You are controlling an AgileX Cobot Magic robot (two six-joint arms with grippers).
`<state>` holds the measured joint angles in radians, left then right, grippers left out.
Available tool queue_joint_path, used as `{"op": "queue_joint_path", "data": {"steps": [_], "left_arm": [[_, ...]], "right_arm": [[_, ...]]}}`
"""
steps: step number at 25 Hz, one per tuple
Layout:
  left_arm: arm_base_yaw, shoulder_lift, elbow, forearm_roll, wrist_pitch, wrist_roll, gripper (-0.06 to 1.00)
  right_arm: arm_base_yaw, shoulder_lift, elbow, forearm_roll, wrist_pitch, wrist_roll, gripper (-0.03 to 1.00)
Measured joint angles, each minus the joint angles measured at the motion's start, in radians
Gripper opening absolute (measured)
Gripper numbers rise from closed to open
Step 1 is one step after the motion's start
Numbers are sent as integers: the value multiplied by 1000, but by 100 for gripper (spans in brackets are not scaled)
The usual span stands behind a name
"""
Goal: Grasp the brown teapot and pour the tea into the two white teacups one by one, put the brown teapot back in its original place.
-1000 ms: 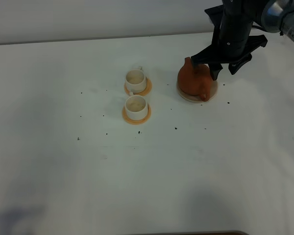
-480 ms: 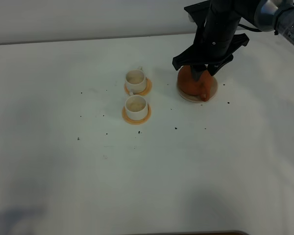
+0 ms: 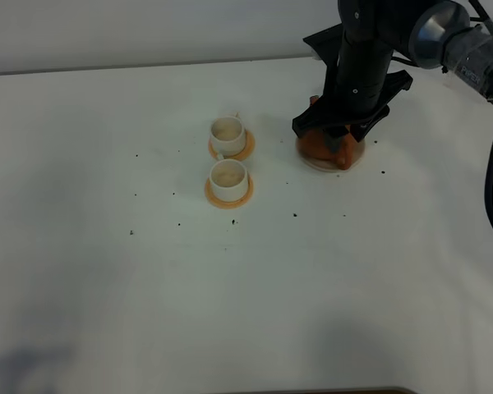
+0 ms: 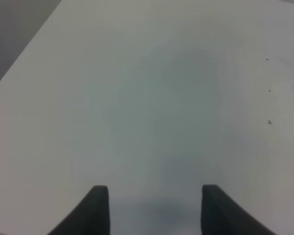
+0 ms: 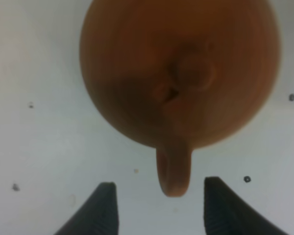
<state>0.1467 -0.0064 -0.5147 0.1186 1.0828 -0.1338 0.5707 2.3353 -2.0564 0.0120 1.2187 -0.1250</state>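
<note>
The brown teapot [image 3: 315, 146] sits on its pale saucer [image 3: 311, 163] at the back right, mostly covered by my right arm. My right gripper [image 3: 338, 141] hangs straight down over it. In the right wrist view the teapot [image 5: 181, 73] fills the upper middle and right of the frame, and its narrow handle [image 5: 174, 171] points between the two fingertips. My right gripper [image 5: 159, 205] is open, with a gap on each side of the handle. The two white teacups [image 3: 228, 131] [image 3: 228, 176] stand on orange coasters left of the teapot. My left gripper [image 4: 154, 208] is open over bare table.
Small dark specks dot the white table [image 3: 246, 279] around the cups and the teapot. The table's back edge runs just behind the teapot. The left arm does not show in the exterior view.
My right gripper has moved left and down from behind the teapot to directly over it, now hiding most of the pot. The teapot and the cups have not moved.
</note>
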Motion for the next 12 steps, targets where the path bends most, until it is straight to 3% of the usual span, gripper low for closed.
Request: {"op": "queue_joint_path", "data": {"steps": [12], "left_arm": [[0, 0, 0, 0, 0, 0, 43]], "right_arm": [[0, 26, 0, -54, 0, -3, 39]]}}
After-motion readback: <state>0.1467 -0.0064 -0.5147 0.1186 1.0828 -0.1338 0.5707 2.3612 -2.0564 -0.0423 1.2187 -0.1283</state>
